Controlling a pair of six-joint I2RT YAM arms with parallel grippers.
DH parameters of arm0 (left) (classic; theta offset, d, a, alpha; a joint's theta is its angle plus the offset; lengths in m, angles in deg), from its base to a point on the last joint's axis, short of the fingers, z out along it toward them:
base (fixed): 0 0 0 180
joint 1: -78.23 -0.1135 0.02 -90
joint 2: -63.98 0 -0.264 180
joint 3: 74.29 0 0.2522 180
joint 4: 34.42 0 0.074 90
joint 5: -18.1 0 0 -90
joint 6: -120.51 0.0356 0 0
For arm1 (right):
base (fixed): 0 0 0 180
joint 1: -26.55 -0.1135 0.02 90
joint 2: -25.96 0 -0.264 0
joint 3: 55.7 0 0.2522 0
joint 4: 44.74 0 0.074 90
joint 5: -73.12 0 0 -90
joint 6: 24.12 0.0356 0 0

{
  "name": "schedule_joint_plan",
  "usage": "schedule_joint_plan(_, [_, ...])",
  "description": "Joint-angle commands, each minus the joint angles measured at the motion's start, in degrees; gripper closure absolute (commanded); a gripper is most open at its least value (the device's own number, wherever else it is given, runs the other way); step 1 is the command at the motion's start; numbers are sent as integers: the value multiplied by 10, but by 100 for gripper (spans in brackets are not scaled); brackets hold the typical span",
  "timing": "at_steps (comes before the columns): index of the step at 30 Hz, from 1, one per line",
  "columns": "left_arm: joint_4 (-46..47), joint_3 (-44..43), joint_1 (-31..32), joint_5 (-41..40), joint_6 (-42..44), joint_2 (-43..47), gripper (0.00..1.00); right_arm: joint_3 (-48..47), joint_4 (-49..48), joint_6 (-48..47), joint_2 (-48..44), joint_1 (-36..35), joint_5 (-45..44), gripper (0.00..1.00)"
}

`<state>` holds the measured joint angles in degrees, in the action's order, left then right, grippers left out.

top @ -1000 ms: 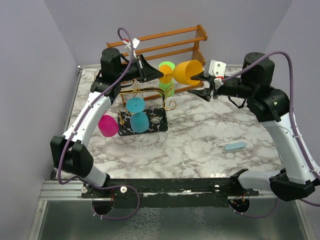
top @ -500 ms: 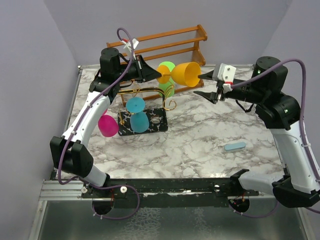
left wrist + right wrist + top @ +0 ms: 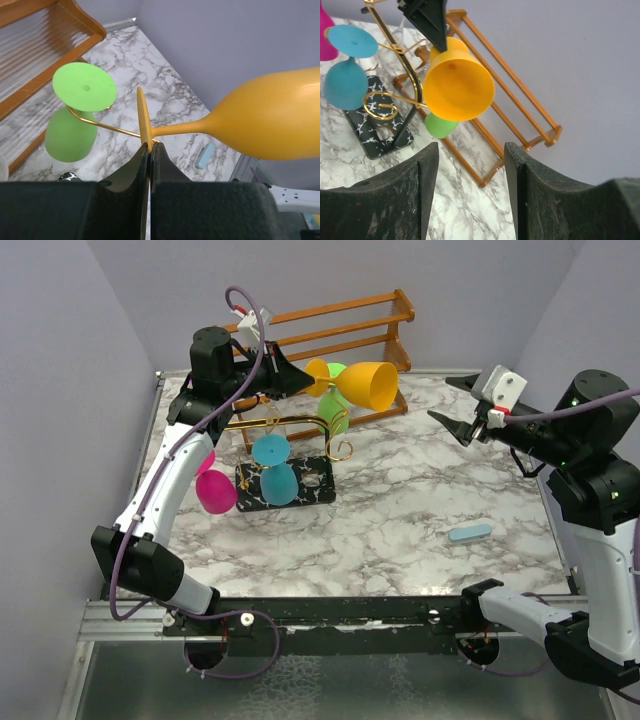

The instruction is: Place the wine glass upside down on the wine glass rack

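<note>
An orange wine glass (image 3: 365,384) lies sideways in the air above the gold wire rack (image 3: 285,425) on its black veined base (image 3: 318,480). My left gripper (image 3: 295,380) is shut on the rim of its foot (image 3: 144,125), bowl (image 3: 272,122) pointing right. A green glass (image 3: 70,135) and a teal glass (image 3: 275,480) hang upside down on the rack; a pink glass (image 3: 215,490) hangs at its left. My right gripper (image 3: 452,405) is open and empty, well right of the orange bowl (image 3: 457,87).
An orange-brown wooden two-tier shelf (image 3: 340,325) stands at the back behind the rack. A small light-blue block (image 3: 470,533) lies on the marble table at the right. Grey walls close in on both sides.
My right gripper let go of the orange bowl and pulled back to the right. My left gripper, still holding the foot, shifted the glass slightly left and up.
</note>
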<state>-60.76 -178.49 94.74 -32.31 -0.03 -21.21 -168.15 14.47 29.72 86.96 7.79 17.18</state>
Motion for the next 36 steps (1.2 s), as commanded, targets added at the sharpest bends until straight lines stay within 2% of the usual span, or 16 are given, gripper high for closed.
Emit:
schedule_joint_plan(1, [-44,-38,15,-54,77,26,100,6,-34,40,-4,15,-119,44])
schedule_joint_plan(6, [-114,-75,74,-127,194,28,100,73,-140,71,7,26,-319,36])
schedule_joint_plan(9, [-142,-89,110,-168,253,28,100,128,-201,58,17,26,-393,30])
schedule_joint_plan(12, [-165,-99,139,-207,306,28,100,161,-240,63,30,31,-430,23])
schedule_joint_plan(17, [-190,-106,179,-281,383,26,100,151,-229,116,68,62,-395,13])
schedule_joint_plan(22, [-197,-109,208,-320,430,21,100,150,-221,143,96,73,-356,7])
schedule_joint_plan(31, [-210,-115,260,-403,503,7,100,204,-246,147,111,76,-306,6])
schedule_joint_plan(36, [-227,-126,291,-433,574,-7,100,226,-255,157,124,77,-276,6])
